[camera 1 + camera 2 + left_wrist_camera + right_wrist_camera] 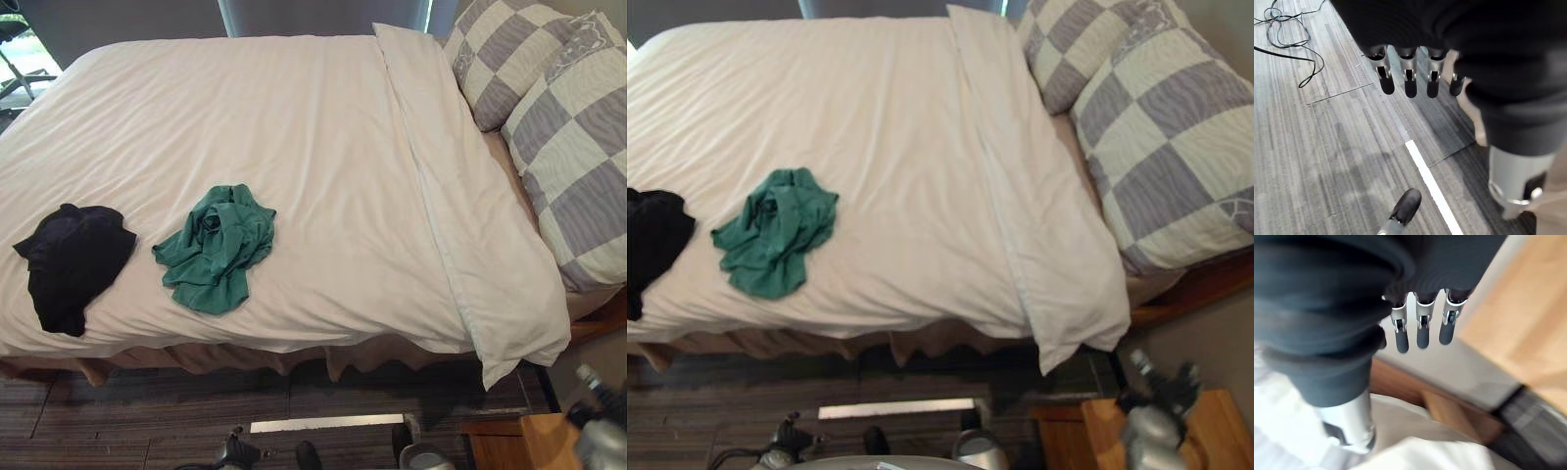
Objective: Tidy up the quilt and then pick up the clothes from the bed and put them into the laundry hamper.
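A white quilt point(294, 147) lies spread flat over the bed, with its turned-back edge point(441, 196) running along below the pillows. A crumpled green garment point(216, 245) rests on the quilt near the bed's front edge. To its left lies a black garment point(73, 259), close to the front left corner. My left hand point(1408, 81) hangs low over the floor in front of the bed, fingers straight and empty. My right hand point(1420, 330) is down at the lower right point(1156, 411), beside the bed's front right corner, its fingers straight too and holding nothing.
Two grey-and-cream checked pillows point(568, 127) lean at the head of the bed on the right. A wooden nightstand point(1205, 431) stands just under my right hand. A white stripe point(323, 423) marks the dark plank floor before the bed. A chair point(20, 59) stands far left.
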Motion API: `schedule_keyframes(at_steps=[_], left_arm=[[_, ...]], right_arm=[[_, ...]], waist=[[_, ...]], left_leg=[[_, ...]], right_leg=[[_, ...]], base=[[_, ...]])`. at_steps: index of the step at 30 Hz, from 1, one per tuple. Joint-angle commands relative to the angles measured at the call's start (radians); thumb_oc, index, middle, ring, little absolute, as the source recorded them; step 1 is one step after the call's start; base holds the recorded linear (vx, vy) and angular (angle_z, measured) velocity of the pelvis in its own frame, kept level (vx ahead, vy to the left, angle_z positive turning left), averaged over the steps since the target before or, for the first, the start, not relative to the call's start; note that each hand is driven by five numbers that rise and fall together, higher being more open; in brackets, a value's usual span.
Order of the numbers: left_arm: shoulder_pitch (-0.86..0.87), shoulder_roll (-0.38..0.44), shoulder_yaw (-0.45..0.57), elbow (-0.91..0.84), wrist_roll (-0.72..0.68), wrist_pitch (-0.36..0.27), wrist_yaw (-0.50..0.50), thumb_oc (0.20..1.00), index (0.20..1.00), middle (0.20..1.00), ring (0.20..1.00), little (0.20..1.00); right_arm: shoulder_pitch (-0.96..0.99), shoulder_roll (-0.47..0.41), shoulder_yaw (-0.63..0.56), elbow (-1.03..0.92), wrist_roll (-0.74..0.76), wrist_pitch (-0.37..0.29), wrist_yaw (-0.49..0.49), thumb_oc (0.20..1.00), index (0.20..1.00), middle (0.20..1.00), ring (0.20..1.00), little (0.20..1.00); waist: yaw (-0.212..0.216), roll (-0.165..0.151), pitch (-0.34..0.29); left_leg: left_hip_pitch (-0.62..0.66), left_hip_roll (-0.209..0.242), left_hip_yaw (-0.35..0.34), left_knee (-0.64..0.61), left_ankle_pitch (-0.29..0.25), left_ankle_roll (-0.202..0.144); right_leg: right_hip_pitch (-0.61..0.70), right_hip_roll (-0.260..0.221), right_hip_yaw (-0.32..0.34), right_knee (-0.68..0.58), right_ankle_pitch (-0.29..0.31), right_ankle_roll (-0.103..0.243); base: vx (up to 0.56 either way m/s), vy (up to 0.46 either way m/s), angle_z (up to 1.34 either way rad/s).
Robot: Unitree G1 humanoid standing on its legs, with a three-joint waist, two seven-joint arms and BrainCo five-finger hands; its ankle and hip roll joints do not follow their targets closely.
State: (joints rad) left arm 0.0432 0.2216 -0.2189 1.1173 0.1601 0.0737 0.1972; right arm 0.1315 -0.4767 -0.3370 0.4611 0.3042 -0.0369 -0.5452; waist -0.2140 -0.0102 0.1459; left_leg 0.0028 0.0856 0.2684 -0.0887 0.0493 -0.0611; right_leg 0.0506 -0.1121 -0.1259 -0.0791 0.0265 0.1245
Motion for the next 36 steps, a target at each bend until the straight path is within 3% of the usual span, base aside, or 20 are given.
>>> schedule_keyframes(at_steps=[1, 3, 6, 7, 10, 12, 13, 15, 17, 18, 22, 27, 28, 30, 33, 34, 35, 36], left_arm=[[-0.065, 0.054, -0.002, 0.039, 0.004, -0.008, 0.005, 1.0, 1.0, 1.0, 1.0, 1.0], [-0.103, 0.078, -0.03, 0.025, -0.013, -0.016, 0.003, 1.0, 1.0, 1.0, 1.0, 1.0], [-0.12, 0.088, -0.04, 0.013, -0.031, -0.024, 0.002, 1.0, 1.0, 1.0, 1.0, 1.0], [-0.127, 0.096, -0.071, -0.019, -0.061, -0.037, 0.011, 1.0, 1.0, 1.0, 1.0, 1.0], [-0.136, 0.097, -0.074, -0.041, -0.099, -0.04, 0.028, 1.0, 1.0, 1.0, 1.0, 1.0], [-0.16, 0.096, -0.042, -0.05, -0.165, -0.036, 0.057, 1.0, 1.0, 1.0, 1.0, 1.0], [-0.161, 0.098, -0.043, -0.05, -0.165, -0.036, 0.057, 1.0, 1.0, 1.0, 1.0, 1.0], [-0.177, 0.093, -0.005, -0.027, -0.177, -0.026, 0.07, 1.0, 1.0, 1.0, 1.0, 1.0], [-0.184, 0.091, 0.011, -0.015, -0.162, -0.021, 0.08, 1.0, 1.0, 1.0, 1.0, 1.0], [-0.18, 0.089, 0.019, -0.013, -0.148, -0.014, 0.087, 1.0, 1.0, 1.0, 1.0, 1.0], [-0.154, 0.086, 0.029, -0.021, -0.139, -0.008, 0.087, 1.0, 1.0, 1.0, 1.0, 1.0], [-0.113, 0.08, 0.027, -0.054, -0.115, -0.004, 0.076, 1.0, 1.0, 1.0, 1.0, 1.0], [-0.107, 0.063, 0.015, -0.053, -0.103, -0.003, 0.068, 1.0, 1.0, 1.0, 1.0, 1.0], [-0.114, 0.062, 0.004, -0.051, -0.081, -0.006, 0.057, 1.0, 1.0, 1.0, 1.0, 1.0], [-0.118, 0.071, -0.002, -0.047, -0.062, -0.013, 0.039, 1.0, 1.0, 1.0, 1.0, 1.0], [-0.125, 0.075, -0.006, -0.044, -0.06, -0.018, 0.033, 1.0, 1.0, 1.0, 1.0, 1.0], [-0.137, 0.085, -0.014, -0.047, -0.057, -0.026, 0.018, 1.0, 1.0, 1.0, 1.0, 1.0], [-0.152, 0.091, -0.015, -0.034, -0.06, -0.031, 0.02, 1.0, 1.0, 1.0, 1.0, 1.0]], right_arm=[[-0.226, -0.149, -0.01, -0.091, -0.161, -0.047, -0.042, 0.2, 0.2, 0.2, 0.2, 0.2], [-0.407, -0.233, 0.095, -0.1, -0.16, -0.054, -0.031, 0.2, 0.2, 0.2, 0.2, 0.2], [-0.521, -0.29, 0.163, -0.067, -0.174, -0.042, -0.032, 0.2, 0.2, 0.2, 0.2, 0.2], [-0.663, -0.332, 0.233, 0.045, -0.14, -0.034, -0.043, 0.2, 0.2, 0.2, 0.2, 0.2], [-0.688, -0.32, 0.235, 0.115, -0.097, -0.037, -0.059, 0.2, 0.2, 0.2, 0.2, 0.2], [-0.616, -0.256, 0.2, 0.171, -0.062, -0.034, -0.068, 0.2, 0.2, 0.2, 0.2, 0.2], [-0.615, -0.255, 0.198, 0.17, -0.062, -0.034, -0.067, 0.2, 0.2, 0.2, 0.2, 0.2], [-0.484, -0.163, 0.156, 0.2, -0.065, -0.025, -0.058, 0.2, 0.2, 0.2, 0.2, 0.2], [-0.366, -0.078, 0.142, 0.218, -0.082, -0.022, -0.045, 0.2, 0.2, 0.2, 0.2, 0.2], [-0.279, -0.01, 0.126, 0.252, -0.073, -0.018, -0.036, 0.2, 0.2, 0.2, 0.2, 0.2], [-0.135, 0.069, 0.127, 0.292, -0.073, -0.002, 0.01, 0.2, 0.2, 0.2, 0.2, 0.2], [-0.015, 0.141, 0.173, 0.367, -0.104, 0.036, 0.083, 0.2, 0.2, 0.2, 0.2, 0.2], [-0.005, 0.165, 0.226, 0.449, -0.139, 0.071, 0.123, 1.0, 1.0, 1.0, 1.0, 1.0], [-0.011, 0.188, 0.274, 0.527, -0.162, 0.09, 0.169, 1.0, 1.0, 1.0, 1.0, 1.0], [-0.016, 0.2, 0.327, 0.576, -0.217, 0.102, 0.224, 1.0, 1.0, 1.0, 1.0, 1.0], [-0.024, 0.198, 0.352, 0.604, -0.238, 0.107, 0.247, 1.0, 1.0, 1.0, 1.0, 1.0], [-0.052, 0.176, 0.42, 0.608, -0.298, 0.122, 0.294, 1.0, 1.0, 1.0, 1.0, 1.0], [-0.091, 0.157, 0.459, 0.623, -0.328, 0.118, 0.308, 1.0, 1.0, 1.0, 1.0, 1.0]], waist=[[0.074, -0.028, 0.064], [0.114, -0.019, 0.131], [0.127, -0.005, 0.169], [0.145, 0.022, 0.212], [0.147, 0.033, 0.244], [0.138, 0.035, 0.288], [0.139, 0.034, 0.285], [0.12, 0.028, 0.304], [0.105, 0.018, 0.304], [0.091, 0.008, 0.297], [0.065, -0.014, 0.269], [0.034, -0.05, 0.206], [0.036, -0.055, 0.18], [0.045, -0.056, 0.154], [0.052, -0.055, 0.133], [0.059, -0.055, 0.131], [0.069, -0.063, 0.144], [0.085, -0.07, 0.154]], left_leg=[[0.069, 0.137, -0.007, 0.011, -0.041, -0.089], [0.005, 0.133, -0.032, 0.036, -0.017, -0.092], [-0.052, 0.132, -0.046, 0.084, -0.019, -0.095], [-0.122, 0.129, -0.057, 0.143, -0.025, -0.097], [-0.177, 0.134, -0.071, 0.209, -0.043, -0.096], [-0.254, 0.143, -0.104, 0.342, -0.099, -0.086], [-0.261, 0.143, -0.106, 0.344, -0.095, -0.085], [-0.3, 0.148, -0.116, 0.437, -0.143, -0.078], [-0.292, 0.151, -0.114, 0.454, -0.164, -0.073], [-0.268, 0.153, -0.103, 0.439, -0.171, -0.073], [-0.201, 0.15, -0.081, 0.382, -0.169, -0.07], [-0.078, 0.112, -0.037, 0.256, -0.148, -0.058], [-0.024, 0.084, -0.029, 0.17, -0.124, -0.048], [0.009, 0.061, -0.027, 0.095, -0.101, -0.04], [0.023, 0.055, -0.024, 0.095, -0.108, -0.043], [0.003, 0.048, -0.027, 0.138, -0.125, -0.042], [-0.048, 0.04, -0.066, 0.335, -0.185, -0.062], [-0.094, 0.048, -0.105, 0.416, -0.186, -0.089]], right_leg=[[-0.165, -0.061, 0.031, 0.104, -0.023, 0.088], [-0.209, -0.064, 0.033, 0.117, -0.014, 0.081], [-0.243, -0.072, 0.03, 0.136, -0.015, 0.077], [-0.305, -0.077, 0.029, 0.211, -0.038, 0.073], [-0.354, -0.09, 0.027, 0.281, -0.061, 0.069], [-0.421, -0.103, 0.038, 0.415, -0.111, 0.055], [-0.426, -0.103, 0.037, 0.414, -0.106, 0.054], [-0.466, -0.11, 0.047, 0.509, -0.143, 0.044], [-0.468, -0.112, 0.049, 0.522, -0.144, 0.044], [-0.45, -0.11, 0.049, 0.497, -0.137, 0.047], [-0.396, -0.103, 0.044, 0.427, -0.112, 0.055], [-0.287, -0.091, 0.05, 0.265, -0.035, 0.082], [-0.262, -0.095, 0.06, 0.225, 0.008, 0.108], [-0.245, -0.097, 0.075, 0.191, 0.028, 0.118], [-0.211, -0.114, 0.073, 0.163, 0.029, 0.124], [-0.192, -0.126, 0.067, 0.154, 0.022, 0.123], [-0.155, -0.149, 0.048, 0.153, 0.001, 0.106], [-0.151, -0.159, 0.042, 0.156, -0.005, 0.099]], base=[[-0.21, -0.077, -0.04], [-0.24, -0.073, 0.04], [-0.16, -0.045, 0.27], [-0.22, -0.037, 0.25], [-0.15, -0.027, 0.15], [-0.12, -0.054, 0.26], [-0.07, -0.026, 0.35], [-0.03, 0.007, 0.32], [0.04, 0.05, 0.06], [0.04, 0.042, -0.09], [0.08, 0.056, -0.14], [0.11, 0.126, -0.19], [0.02, 0.181, -0.27], [0.02, 0.158, -0.29], [0.02, 0.041, -0.2], [0.0, 0.096, 0.05], [-0.01, 0.147, 0.23], [-0.02, 0.131, 0.5]])
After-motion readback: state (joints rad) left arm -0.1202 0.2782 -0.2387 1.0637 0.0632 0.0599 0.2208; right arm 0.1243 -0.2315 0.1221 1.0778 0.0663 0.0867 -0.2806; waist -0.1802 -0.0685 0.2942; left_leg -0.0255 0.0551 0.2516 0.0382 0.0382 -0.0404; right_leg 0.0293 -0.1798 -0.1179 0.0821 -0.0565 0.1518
